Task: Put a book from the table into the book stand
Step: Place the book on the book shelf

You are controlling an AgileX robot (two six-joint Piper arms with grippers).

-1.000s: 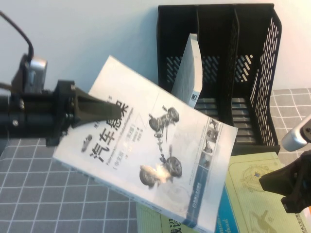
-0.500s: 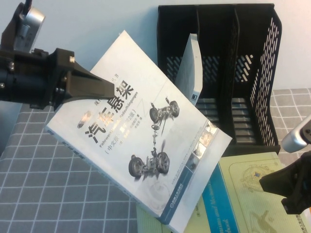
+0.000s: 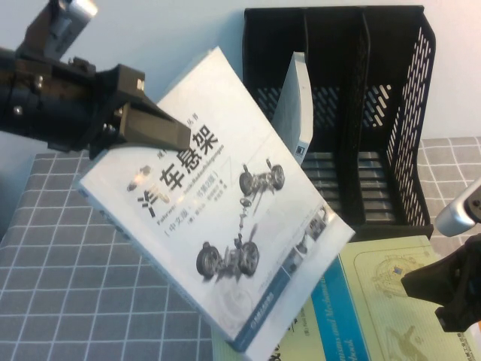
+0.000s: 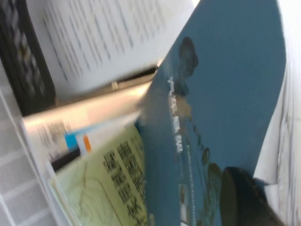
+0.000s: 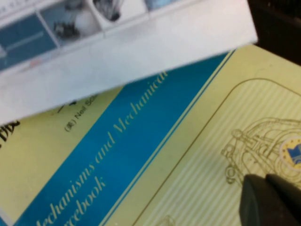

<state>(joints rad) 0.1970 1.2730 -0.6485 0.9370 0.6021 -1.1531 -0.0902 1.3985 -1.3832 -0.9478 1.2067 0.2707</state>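
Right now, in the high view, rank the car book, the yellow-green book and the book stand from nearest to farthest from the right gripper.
From the right gripper, at the table's right edge:
1. Yellow-green book, flat beneath it.
2. Car book, to its left, shut in the left gripper.
3. Book stand, at the back.

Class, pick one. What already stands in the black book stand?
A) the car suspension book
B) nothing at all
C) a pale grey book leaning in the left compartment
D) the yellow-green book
C: a pale grey book leans in the left compartment of the book stand.
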